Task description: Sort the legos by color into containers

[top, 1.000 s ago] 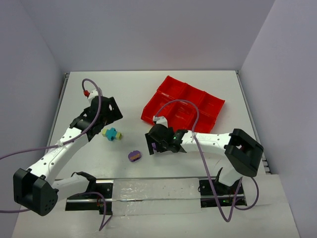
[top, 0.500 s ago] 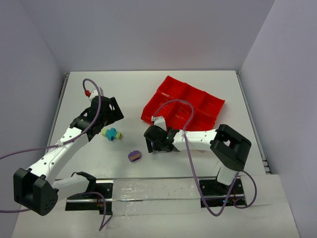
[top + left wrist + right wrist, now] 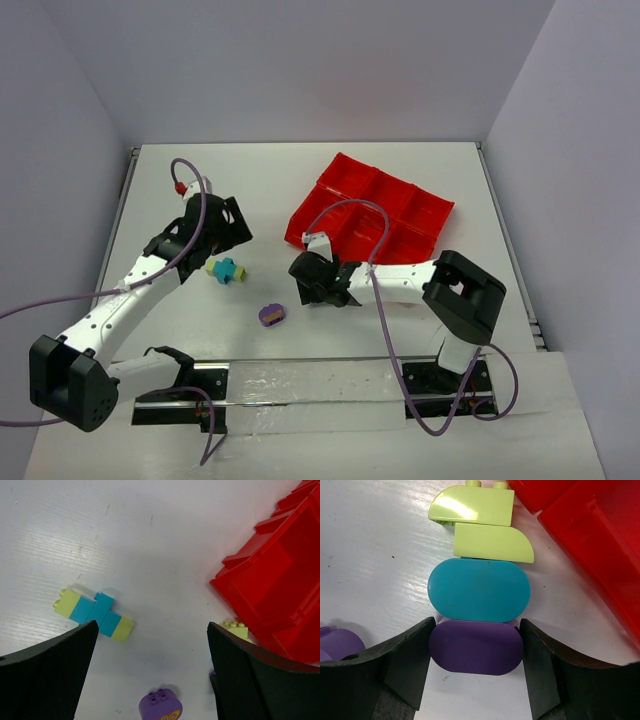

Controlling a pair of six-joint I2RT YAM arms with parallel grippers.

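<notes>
A white desk point(image 3: 300, 175) — boxed in by plain grey walls point(image 3: 300, 60) on three sides — evenly lit, with a shiny strip point(image 3: 320, 380) along its near edge.

Bright, even light from above; shadows soft, faint under the purple brick point(image 3: 476, 647). Glare on the yellow brick point(image 3: 470, 502), upper centre. The fingers point(image 3: 380, 675) slightly blurred.

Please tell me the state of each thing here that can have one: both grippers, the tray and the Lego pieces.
Left gripper: jaws open, holding nothing.
Right gripper: jaws shut on the purple end of the three-colour stack.
Three-colour stack: joined, lying flat beside the red tray.
Teal-yellow cross: joined, loose, outside the tray.
Purple brick: single, loose, outside the tray.
Red tray: visible compartments empty.
</notes>
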